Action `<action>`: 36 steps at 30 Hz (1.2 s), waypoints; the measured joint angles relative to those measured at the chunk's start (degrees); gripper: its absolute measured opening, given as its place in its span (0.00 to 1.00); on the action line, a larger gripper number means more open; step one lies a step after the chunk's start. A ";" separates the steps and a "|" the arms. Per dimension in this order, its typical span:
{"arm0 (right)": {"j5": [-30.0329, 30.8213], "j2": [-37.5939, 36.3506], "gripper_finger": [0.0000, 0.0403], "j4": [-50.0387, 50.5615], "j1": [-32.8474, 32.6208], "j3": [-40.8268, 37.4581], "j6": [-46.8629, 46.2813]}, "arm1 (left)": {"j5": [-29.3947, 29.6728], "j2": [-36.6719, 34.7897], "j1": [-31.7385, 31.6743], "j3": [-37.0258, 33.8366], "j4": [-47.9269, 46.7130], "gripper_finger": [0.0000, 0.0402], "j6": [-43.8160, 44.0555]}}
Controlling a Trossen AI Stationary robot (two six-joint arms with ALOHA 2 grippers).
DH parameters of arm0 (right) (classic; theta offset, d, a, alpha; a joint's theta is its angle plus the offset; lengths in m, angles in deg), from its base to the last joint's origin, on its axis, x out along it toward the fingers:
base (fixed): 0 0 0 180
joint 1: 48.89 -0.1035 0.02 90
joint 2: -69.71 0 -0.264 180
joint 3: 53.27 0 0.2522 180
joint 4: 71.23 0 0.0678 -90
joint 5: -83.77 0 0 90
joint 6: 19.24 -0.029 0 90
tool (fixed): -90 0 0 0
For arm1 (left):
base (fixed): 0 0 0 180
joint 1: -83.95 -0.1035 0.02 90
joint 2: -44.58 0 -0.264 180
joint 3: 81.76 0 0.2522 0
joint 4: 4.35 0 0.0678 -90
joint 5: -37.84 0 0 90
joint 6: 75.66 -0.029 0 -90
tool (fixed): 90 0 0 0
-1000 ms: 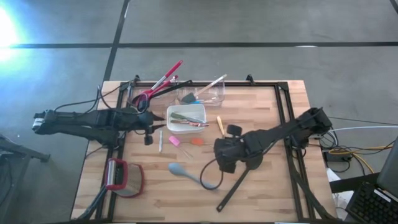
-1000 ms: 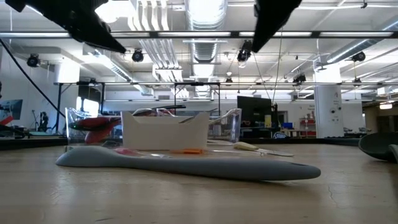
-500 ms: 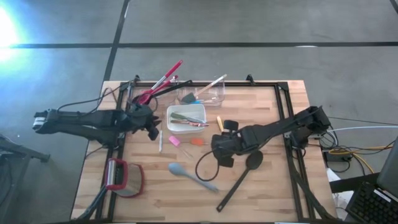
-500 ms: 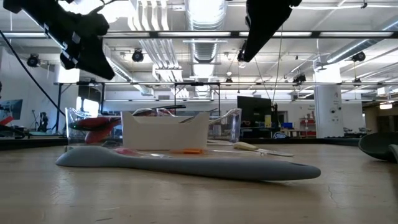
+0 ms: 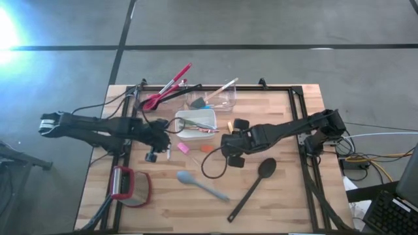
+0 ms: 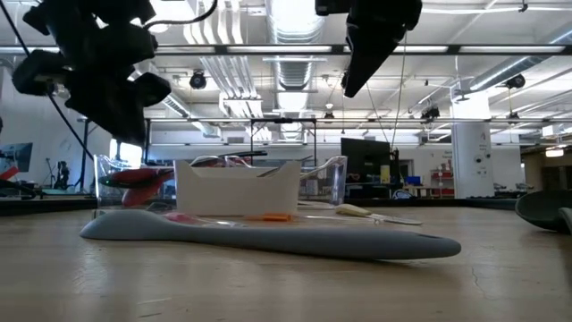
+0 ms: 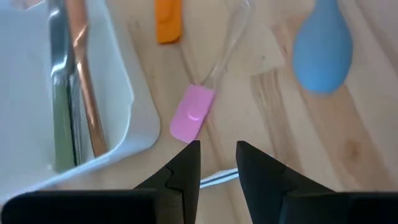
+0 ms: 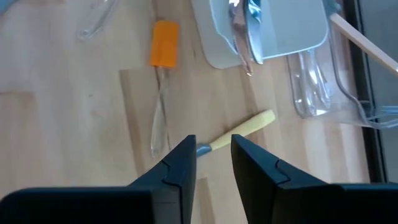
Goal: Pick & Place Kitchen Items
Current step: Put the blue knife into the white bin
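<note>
Pale butcher-block planks make up the tabletop [image 5: 281, 196], framed by black rails, with grey concrete floor around it; the low view looks past it into a workshop hall with ceiling lights and ducts. No writing can be read anywhere.

Near the middle lie the small pieces: a pink piece [image 7: 192, 114] with a clear handle and an orange piece [image 8: 165, 51], also on a clear handle, side by side just at 6 o'clock of the white square dish [image 5: 208, 134]. The dish holds a metal spoon [image 7: 60, 93] and a copper-toned utensil. A yellow-handled tool [image 8: 242, 130] lies at 3 o'clock of the dish. The grey-blue spatula [image 5: 200, 183] lies at 6 o'clock of the centre, and the long black spoon [image 5: 251, 186] slants at 5 o'clock. At 12 o'clock sits a clear plastic tub [image 5: 212, 99] with a wooden-handled utensil in it; the red utensil [image 5: 166, 88] leans over the rail at 11 o'clock. A red-and-grey gadget [image 5: 129, 186] sits at 8 o'clock.

The left pincer [image 7: 217, 165] hovers above a thin white tool, fingers a narrow gap apart, gripping nothing. The right pincer [image 8: 211, 162] hangs above the yellow-handled tool, likewise slightly parted and empty.
</note>
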 joint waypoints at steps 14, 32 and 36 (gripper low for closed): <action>-1.07 0.00 0.23 0.04 0.23 0.00 1.71 | 1.15 5.81 -0.13 0.63 0.02 0.27 59.09; -0.98 0.00 0.24 3.43 2.26 0.00 9.76 | -9.43 17.05 -4.12 2.50 -5.21 0.58 75.79; -0.92 0.00 0.24 3.41 3.13 -0.20 9.99 | -8.90 16.98 -4.39 2.95 -4.45 0.61 78.96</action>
